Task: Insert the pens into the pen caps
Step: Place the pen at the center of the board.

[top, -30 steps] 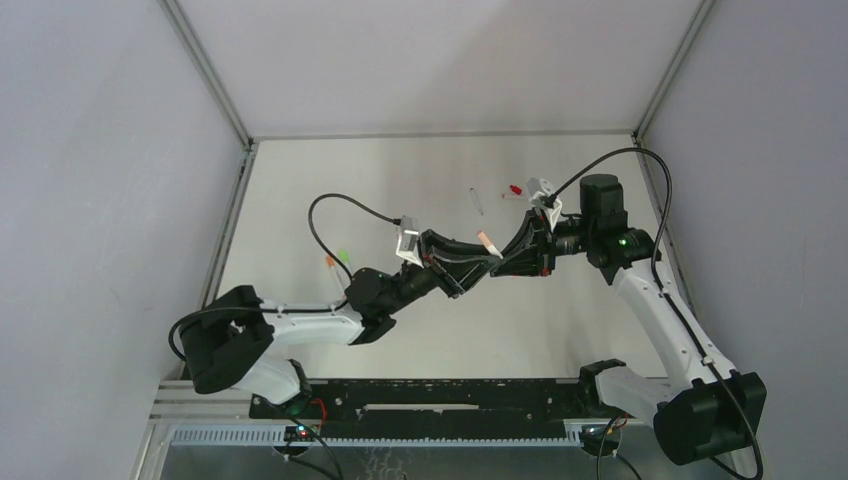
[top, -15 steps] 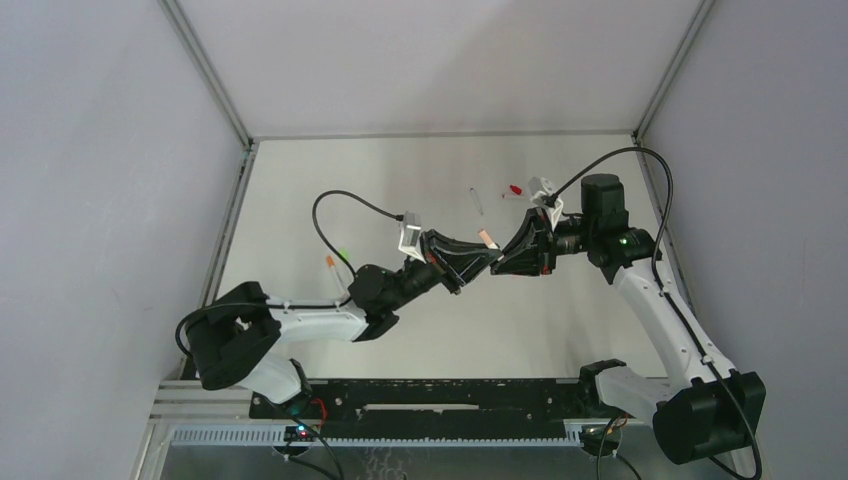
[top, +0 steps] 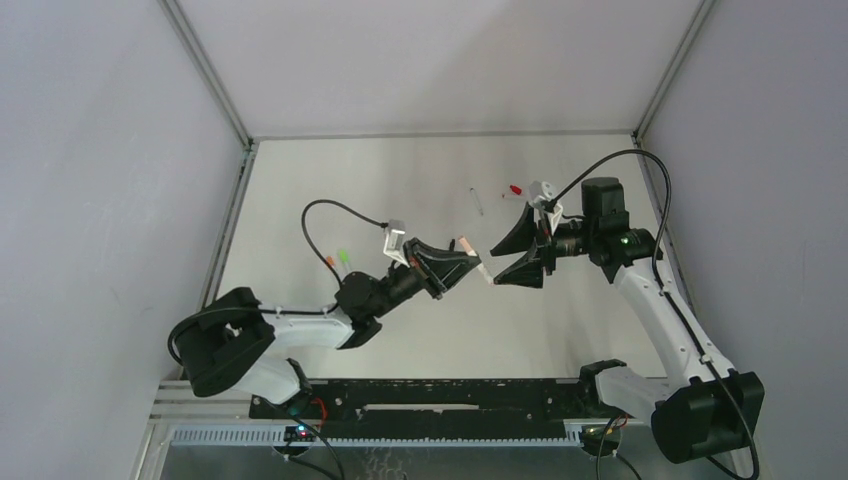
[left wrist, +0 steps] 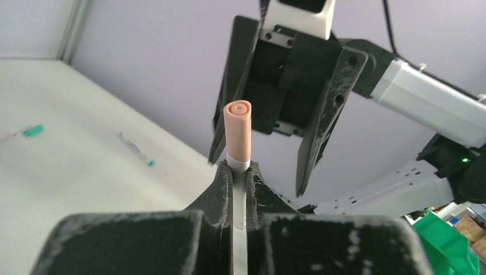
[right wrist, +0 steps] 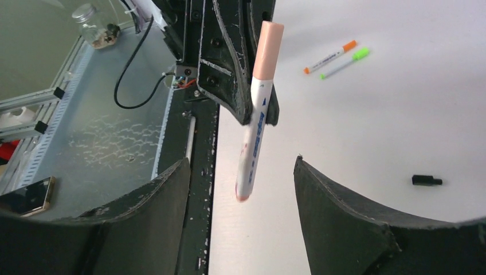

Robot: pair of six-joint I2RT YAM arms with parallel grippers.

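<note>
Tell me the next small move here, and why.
Probably draw the right claw straight back. Its jaws stand open on either side of the pen, touching nothing, while the left claw is shut on the barrel and the peach cap already sits on the pen's end.

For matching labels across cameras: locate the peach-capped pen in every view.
Top external: pen at mid-table, between the two claws.
Left wrist: pen at centre, rising from the near claw, cap on top.
Right wrist: pen at centre, nearly upright, cap at the top, tip down between the near fingers.
Shared landmark: the left claw, shut on its barrel in all three.
</note>
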